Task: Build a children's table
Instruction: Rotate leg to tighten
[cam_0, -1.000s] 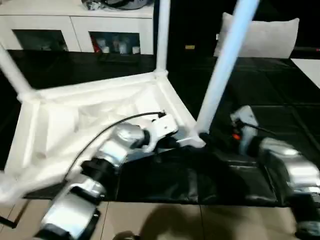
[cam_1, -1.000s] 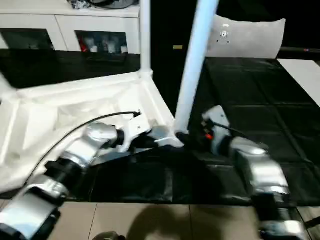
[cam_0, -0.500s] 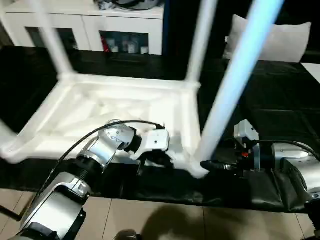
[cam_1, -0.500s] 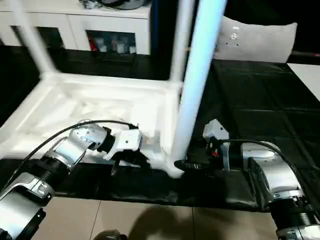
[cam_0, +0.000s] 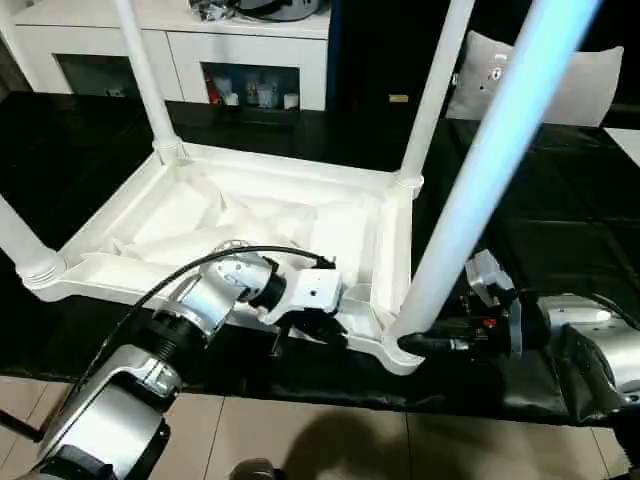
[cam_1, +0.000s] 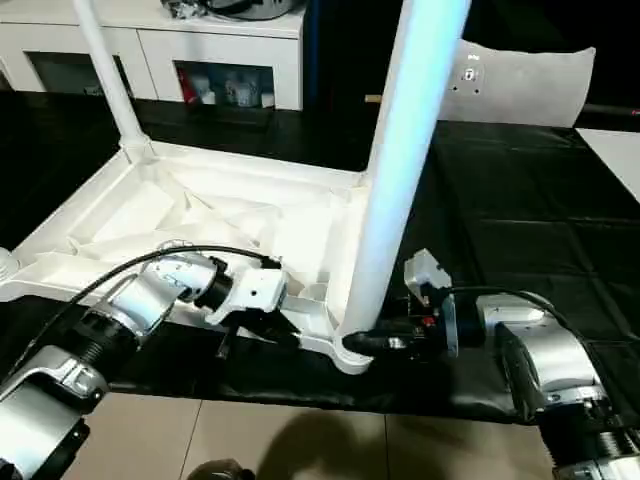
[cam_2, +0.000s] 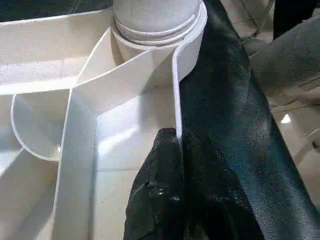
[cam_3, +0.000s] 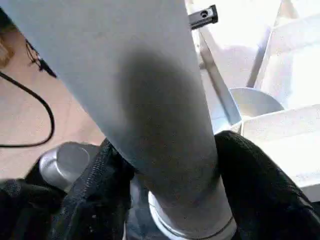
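Tabletop, white plastic, lies upside down with its ribbed underside facing up on a black covered surface that I take to be a worktop, close to the near edge. At the near right corner of the tabletop a long white leg stands in its round corner socket. Its long axis runs nearly upright from the socket, leaning a little to the right as it rises. The right gripper reaches in level from the right, at a right angle to that axis, and its black fingers are clenched around the base of the leg just above the socket. The right arm is plainly the nearer one to this leg.

Just left of that corner, the left gripper pinches the thin near rim of the tabletop between its fingers, steadying it.

Farther back, two more legs stand in the far corner sockets, and a fourth shows at the near left corner. Beyond the worktop's far edge stands a white cabinet with glass doors.

Judging by this, any further seating of the leg would be pushed straight down along its axis.
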